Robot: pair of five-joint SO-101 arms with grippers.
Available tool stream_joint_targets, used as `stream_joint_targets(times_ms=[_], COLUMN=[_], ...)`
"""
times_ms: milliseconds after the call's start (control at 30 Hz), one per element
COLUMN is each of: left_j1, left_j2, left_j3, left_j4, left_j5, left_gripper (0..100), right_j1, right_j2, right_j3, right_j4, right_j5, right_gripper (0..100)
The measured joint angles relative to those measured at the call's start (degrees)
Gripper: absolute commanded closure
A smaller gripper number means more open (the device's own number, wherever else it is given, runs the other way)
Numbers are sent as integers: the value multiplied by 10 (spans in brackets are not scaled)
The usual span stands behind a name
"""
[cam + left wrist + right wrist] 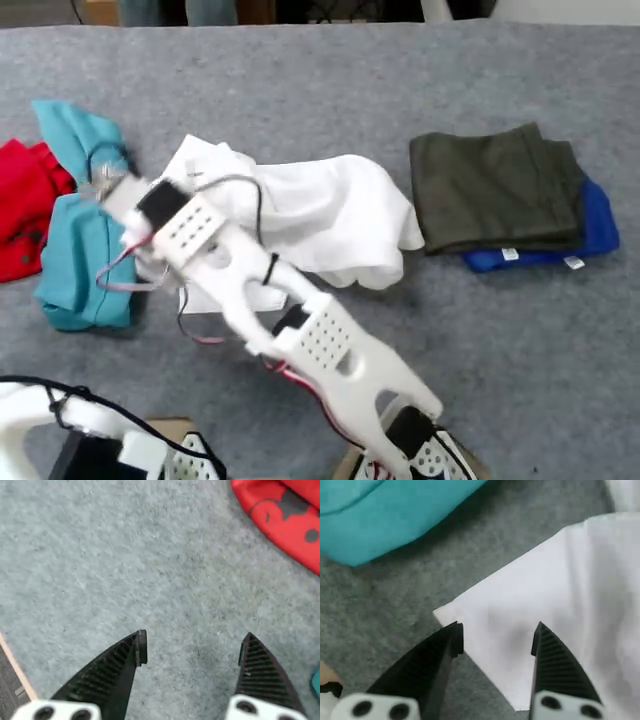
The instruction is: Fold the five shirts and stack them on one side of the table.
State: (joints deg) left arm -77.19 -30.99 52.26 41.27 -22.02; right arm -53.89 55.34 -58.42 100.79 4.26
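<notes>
Left gripper (193, 650): we find the claw spread wide and empty over bare table (100, 555); red shirt (285, 515) cut off at the edge.
Right gripper (497, 637): claw part open, empty, above a corner of the white shirt (560, 605); contact we cannot tell.
Teal shirt (80, 250): bunched, just beside the white shirt.
White shirt: crumpled mid-table, partly hidden under the right arm (320, 340).
Olive shirt (490, 190): folded atop a mostly covered blue shirt (598, 225).

Grey felt-covered table (330, 80), pale wooden edge strip (18, 670), dark floor (6, 702) beside it, brown furniture (100, 10) behind.
</notes>
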Motion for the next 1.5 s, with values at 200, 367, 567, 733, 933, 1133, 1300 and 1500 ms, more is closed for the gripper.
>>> stream_joint_targets(times_ms=[200,367,567,733,933,1133,1300,1500], left_j1=[-4,-4,-4,-4,-4,-4,-4,-4], left_j2=[97,194,276,287,287,287,293,293], left_j3=[-30,-113,-242,-273,-274,-274,-274,-274], left_j4=[-3,43,159,182,187,187,187,187], left_j5=[0,-1,-1,-1,-1,-1,-1,-1], left_gripper=[690,690,690,690,690,690,690,690], right_j1=[-43,-45,-45,-48,-55,-58,-59,-61], right_j2=[0,-1,15,48,85,106,123,137], right_j3=[39,44,40,-9,-52,-64,-79,-82], right_j4=[-1,-8,-23,-28,-25,-25,-18,-13], right_j5=[-33,-40,-72,-103,-132,-141,-141,-141], right_gripper=[758,758,761,762,762,762,762,799])
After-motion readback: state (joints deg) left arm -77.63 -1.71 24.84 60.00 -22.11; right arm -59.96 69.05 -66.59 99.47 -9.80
